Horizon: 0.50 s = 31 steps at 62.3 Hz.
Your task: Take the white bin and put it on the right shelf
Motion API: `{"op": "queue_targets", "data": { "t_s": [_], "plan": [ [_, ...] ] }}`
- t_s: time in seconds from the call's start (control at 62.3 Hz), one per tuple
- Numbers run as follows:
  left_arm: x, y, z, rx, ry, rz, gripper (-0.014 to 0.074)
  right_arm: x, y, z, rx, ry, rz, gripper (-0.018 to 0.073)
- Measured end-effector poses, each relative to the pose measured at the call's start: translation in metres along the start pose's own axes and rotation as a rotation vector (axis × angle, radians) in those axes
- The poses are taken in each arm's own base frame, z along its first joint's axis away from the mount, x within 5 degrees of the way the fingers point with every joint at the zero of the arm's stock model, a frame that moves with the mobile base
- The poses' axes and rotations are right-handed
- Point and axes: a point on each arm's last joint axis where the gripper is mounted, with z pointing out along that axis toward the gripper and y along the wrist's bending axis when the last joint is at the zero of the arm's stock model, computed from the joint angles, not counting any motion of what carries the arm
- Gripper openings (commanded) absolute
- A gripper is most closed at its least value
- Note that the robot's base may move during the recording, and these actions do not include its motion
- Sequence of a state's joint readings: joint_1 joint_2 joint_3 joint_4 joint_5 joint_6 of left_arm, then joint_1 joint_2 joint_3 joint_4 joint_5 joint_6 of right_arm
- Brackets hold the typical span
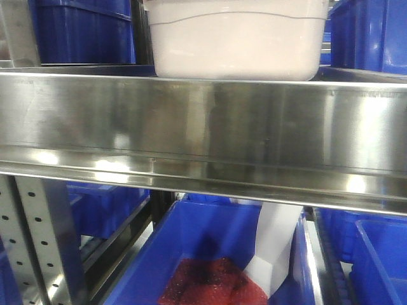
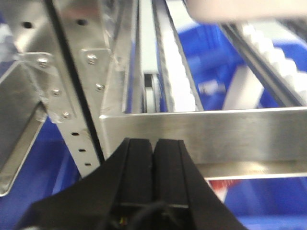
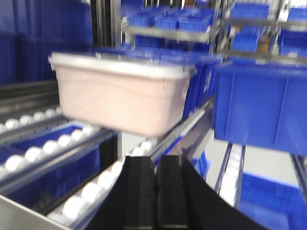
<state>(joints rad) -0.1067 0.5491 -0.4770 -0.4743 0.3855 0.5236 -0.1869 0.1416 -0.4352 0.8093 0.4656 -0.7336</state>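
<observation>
The white bin (image 1: 235,41), a pinkish-white tub with an arched line on its side, sits on the steel shelf behind the wide shiny front lip (image 1: 203,136). In the right wrist view the bin (image 3: 117,96) rests on white roller tracks (image 3: 91,189), ahead of and above my right gripper (image 3: 154,165), which is shut and empty. In the left wrist view only the bin's bottom edge (image 2: 244,10) shows at the top. My left gripper (image 2: 154,146) is shut and empty, just in front of the shelf lip (image 2: 201,136).
Blue crates stand beside the bin at left (image 1: 82,28) and right (image 1: 369,35), and one (image 3: 259,105) is close on the right. A perforated upright (image 1: 38,248) stands at lower left. Below, a blue crate (image 1: 216,260) holds red mesh and white paper.
</observation>
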Motion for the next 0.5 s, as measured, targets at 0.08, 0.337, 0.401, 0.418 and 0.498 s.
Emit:
{"op": "queue_targets", "data": {
  "t_s": [0.08, 0.337, 0.401, 0.418, 0.498],
  "plan": [
    [0.0036, 0.0001, -0.0017, -0.009, -0.021, -0.009, -0.0118, -0.0026, -0.001, -0.002, 0.018, -0.033, 0.0, 0.0073],
    [0.0033, 0.0009, -0.0015, -0.018, -0.036, -0.013, -0.0118, -0.0046, -0.0024, -0.0026, 0.036, -0.056, 0.001, 0.0073],
    [0.0032, 0.0009, -0.0015, -0.018, -0.036, -0.012, -0.0118, -0.0046, -0.0025, -0.0026, 0.036, -0.057, 0.001, 0.0073],
    [0.0032, 0.0009, -0.0015, -0.018, -0.036, -0.012, -0.0118, -0.0046, -0.0025, -0.0026, 0.036, -0.057, 0.001, 0.0073],
    [0.0032, 0.0009, -0.0015, -0.018, -0.036, -0.012, -0.0118, -0.0047, -0.0026, -0.0026, 0.037, -0.058, 0.002, 0.0073]
  ]
}}
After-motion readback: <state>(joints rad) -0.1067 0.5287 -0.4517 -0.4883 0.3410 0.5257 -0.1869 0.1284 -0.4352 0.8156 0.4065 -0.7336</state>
